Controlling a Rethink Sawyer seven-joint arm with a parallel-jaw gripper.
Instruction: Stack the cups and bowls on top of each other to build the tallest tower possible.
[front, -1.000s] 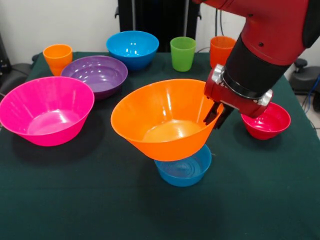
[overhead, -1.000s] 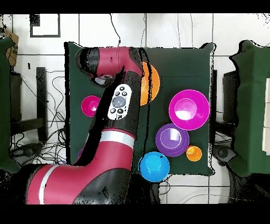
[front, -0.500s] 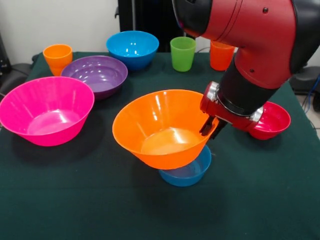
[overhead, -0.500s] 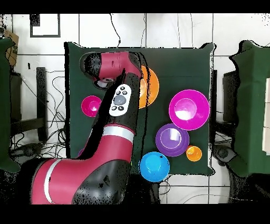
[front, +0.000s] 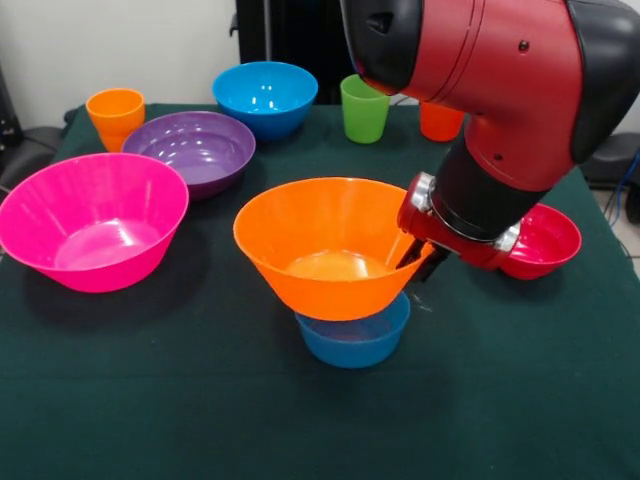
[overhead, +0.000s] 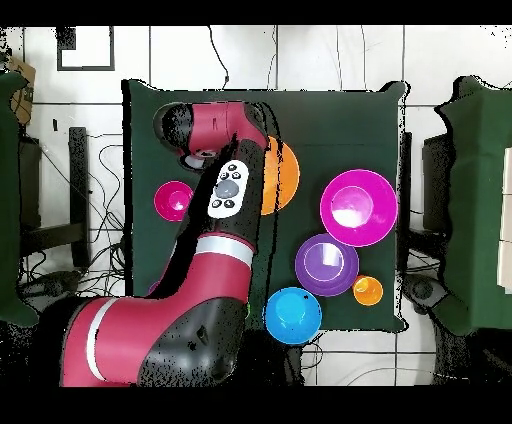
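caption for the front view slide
Gripper holds the large orange bowl by its rim, over the small light-blue bowl.

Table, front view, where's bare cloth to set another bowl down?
Free: the front strip of the table below the large pink bowl and small light-blue bowl. Crowded: the back row around the medium purple bowl, and beside the gripper.

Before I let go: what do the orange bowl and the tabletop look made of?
Orange bowl: probably glossy hard plastic, with bright highlights inside and a thin even rim. Tabletop: seems covered in dark green cloth, matte, no reflections. The pincer grips the bowl's rim.
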